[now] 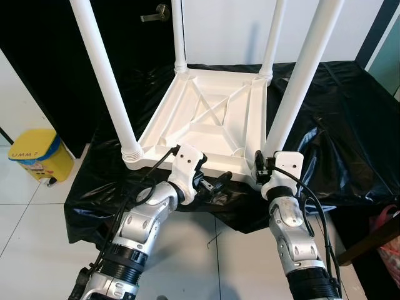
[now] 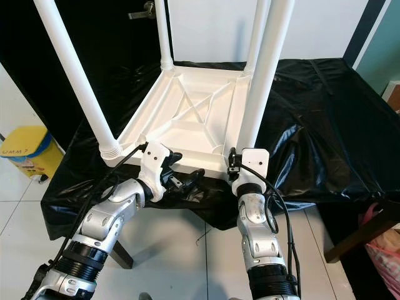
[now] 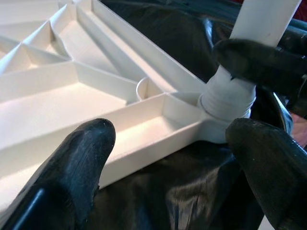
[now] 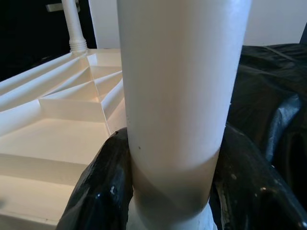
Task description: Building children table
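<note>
Looking down from the head views, the white plastic tabletop (image 1: 206,119) lies upside down on a black-sheeted stand (image 1: 337,144), its ribbed underside up and four smooth round legs standing from the corners; the right gripper (image 1: 261,167) is clamped round the near-right leg (image 1: 300,81) just above its ridged collar, while the left gripper (image 1: 215,183) hangs spread at the near edge of the top, between the two near legs; a yellow bin (image 1: 34,153) stands on the tiled floor at far left. From the left wrist, its glossy black fingers (image 3: 72,167) straddle the edge rib without touching it, with the threaded socket just beyond. From the right wrist, both pads press the tube's matte sides, low near the base. Seating this leg well likely means keeping the tube upright and turning about its own axis, since a tilt could cross the thread; the slick cylinder may slip under a light grip, so the free gripper could steady the top's rim.
</note>
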